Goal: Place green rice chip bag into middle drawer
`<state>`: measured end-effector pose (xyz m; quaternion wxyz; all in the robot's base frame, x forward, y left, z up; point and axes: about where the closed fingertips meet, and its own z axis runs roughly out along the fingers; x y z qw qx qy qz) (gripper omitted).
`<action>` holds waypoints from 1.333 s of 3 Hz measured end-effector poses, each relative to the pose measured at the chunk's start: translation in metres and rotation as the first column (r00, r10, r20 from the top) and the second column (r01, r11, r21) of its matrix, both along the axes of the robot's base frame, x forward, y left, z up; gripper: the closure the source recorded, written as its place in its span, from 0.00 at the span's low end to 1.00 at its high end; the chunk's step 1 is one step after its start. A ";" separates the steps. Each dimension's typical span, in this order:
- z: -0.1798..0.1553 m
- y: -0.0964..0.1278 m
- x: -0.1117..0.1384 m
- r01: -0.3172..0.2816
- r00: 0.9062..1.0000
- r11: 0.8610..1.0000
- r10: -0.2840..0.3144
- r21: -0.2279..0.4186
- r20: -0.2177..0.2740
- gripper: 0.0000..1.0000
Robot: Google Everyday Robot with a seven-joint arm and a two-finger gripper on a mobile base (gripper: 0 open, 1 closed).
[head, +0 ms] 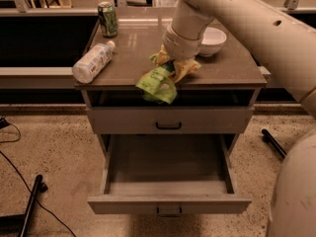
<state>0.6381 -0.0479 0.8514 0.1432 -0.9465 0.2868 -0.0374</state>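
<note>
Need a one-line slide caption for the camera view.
Hand holds green rice chip bag at front edge of cabinet top, above the open middle drawer.
</note>
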 end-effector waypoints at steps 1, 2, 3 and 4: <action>-0.018 -0.037 -0.016 0.122 0.993 0.970 -0.121 -0.211 0.018 1.00; -0.017 -0.037 -0.016 0.122 0.993 0.970 -0.121 -0.211 0.018 1.00; -0.020 -0.044 -0.019 0.139 0.990 0.953 -0.139 -0.268 0.021 1.00; -0.020 -0.044 -0.019 0.139 0.990 0.953 -0.139 -0.268 0.021 1.00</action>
